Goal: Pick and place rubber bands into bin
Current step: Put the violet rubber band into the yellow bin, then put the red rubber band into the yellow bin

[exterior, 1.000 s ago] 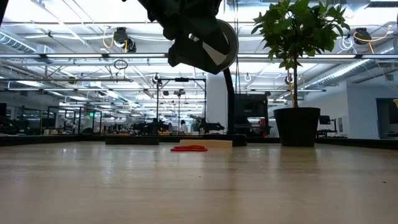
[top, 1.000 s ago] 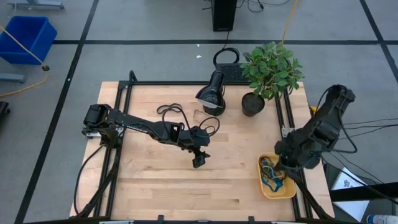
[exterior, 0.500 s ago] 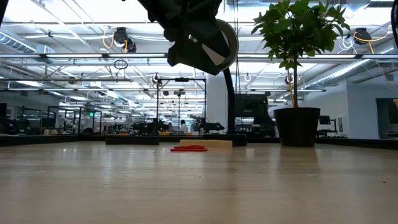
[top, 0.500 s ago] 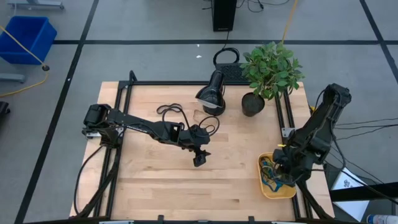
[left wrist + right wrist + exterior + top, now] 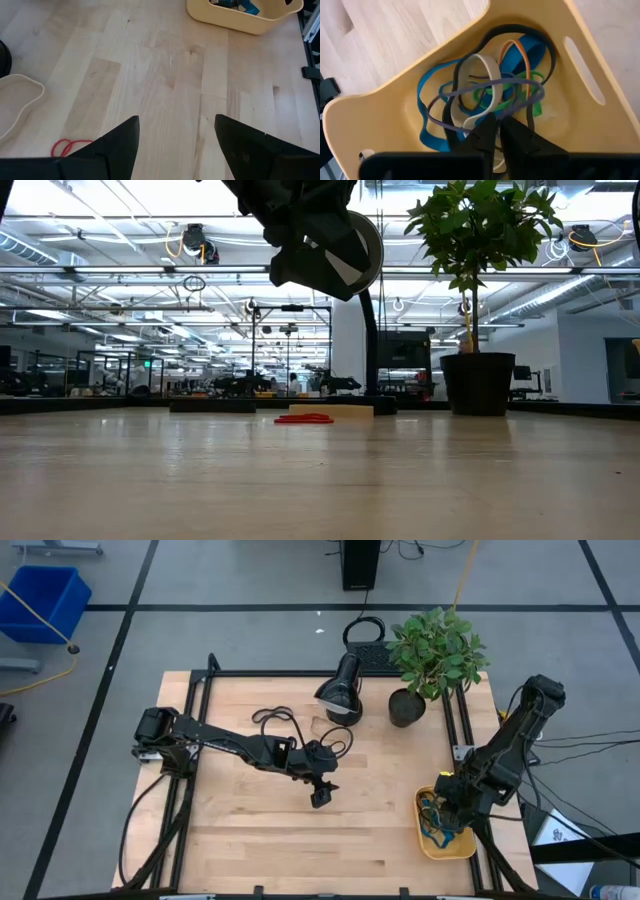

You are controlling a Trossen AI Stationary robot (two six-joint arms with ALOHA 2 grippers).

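Note:
The yellow bin [image 5: 460, 846] sits at the table's near right corner. It holds a tangle of rubber bands [image 5: 485, 90] in blue, black, cream, orange, green and purple. My right gripper [image 5: 499, 122] points down into the bin [image 5: 395, 125], right over the tangle, its fingers almost together with only a thin slit between them. My left gripper [image 5: 320, 798] hangs open above the table's middle [image 5: 176, 120] with nothing between its fingers. A red rubber band [image 5: 70, 146] lies flat on the wood near it and also shows in the low view [image 5: 303, 418]. My right gripper comes from above, slanting down, with its fingertips [image 5: 487, 131] at the black and cream bands in the middle of the tangle. I cannot tell whether they touch or hold a band.
A black lamp [image 5: 340, 692] and a potted plant [image 5: 432, 652] stand at the table's far side, with a black rubber band lying left of the lamp. A pale cream curved thing [image 5: 17, 102] lies by the red band. A blue crate [image 5: 45, 598] stands on the floor.
My right gripper has come down toward the bin and a little toward the table's left, tipping more steeply downward and rolling at the wrist. The left arm has kept still.

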